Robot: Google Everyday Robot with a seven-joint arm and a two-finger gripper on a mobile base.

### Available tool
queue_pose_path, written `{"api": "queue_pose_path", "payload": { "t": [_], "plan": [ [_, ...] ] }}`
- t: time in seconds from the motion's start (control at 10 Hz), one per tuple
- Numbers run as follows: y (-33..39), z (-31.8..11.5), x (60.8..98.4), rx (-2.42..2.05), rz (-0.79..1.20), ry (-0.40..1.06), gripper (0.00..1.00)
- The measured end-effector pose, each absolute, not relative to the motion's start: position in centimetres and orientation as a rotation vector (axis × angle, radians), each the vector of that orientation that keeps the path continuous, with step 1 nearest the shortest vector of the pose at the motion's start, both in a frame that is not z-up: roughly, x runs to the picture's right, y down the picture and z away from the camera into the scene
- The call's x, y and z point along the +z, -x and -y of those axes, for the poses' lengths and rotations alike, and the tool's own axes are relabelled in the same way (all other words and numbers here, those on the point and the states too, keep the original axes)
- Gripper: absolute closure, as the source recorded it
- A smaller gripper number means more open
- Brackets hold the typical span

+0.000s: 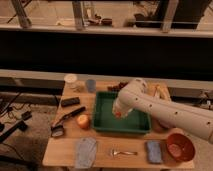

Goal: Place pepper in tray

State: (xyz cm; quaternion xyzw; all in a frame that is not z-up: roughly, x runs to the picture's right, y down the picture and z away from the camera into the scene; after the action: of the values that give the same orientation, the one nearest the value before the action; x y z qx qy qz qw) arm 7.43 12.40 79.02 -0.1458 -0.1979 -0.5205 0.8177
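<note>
The dark-green tray (pixel 107 122) sits in the middle of the wooden table. My white arm reaches in from the right, and the gripper (pixel 118 111) hangs over the tray's middle, well above its floor. A small orange-red thing at the gripper's tip looks like the pepper (pixel 118 114), over the tray. The arm hides most of the gripper.
A round orange fruit (pixel 83 121) lies left of the tray, next to a black brush (pixel 64 121). A red-orange bowl (pixel 179 146) stands front right. A fork (pixel 122 152), a grey cloth (pixel 85 151) and a blue sponge (pixel 154 151) lie along the front edge. Cups (pixel 71 80) stand at the back left.
</note>
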Motion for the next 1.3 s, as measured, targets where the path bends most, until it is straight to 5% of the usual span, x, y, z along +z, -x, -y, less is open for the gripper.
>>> {"api": "queue_pose_path", "payload": {
  "t": [0.6, 1.3],
  "plan": [
    [-7.32, -12.39, 79.04, -1.111, 0.423, 0.31, 0.25],
    [-7.36, -12.46, 79.11, -1.11, 0.423, 0.311, 0.2]
  ]
}}
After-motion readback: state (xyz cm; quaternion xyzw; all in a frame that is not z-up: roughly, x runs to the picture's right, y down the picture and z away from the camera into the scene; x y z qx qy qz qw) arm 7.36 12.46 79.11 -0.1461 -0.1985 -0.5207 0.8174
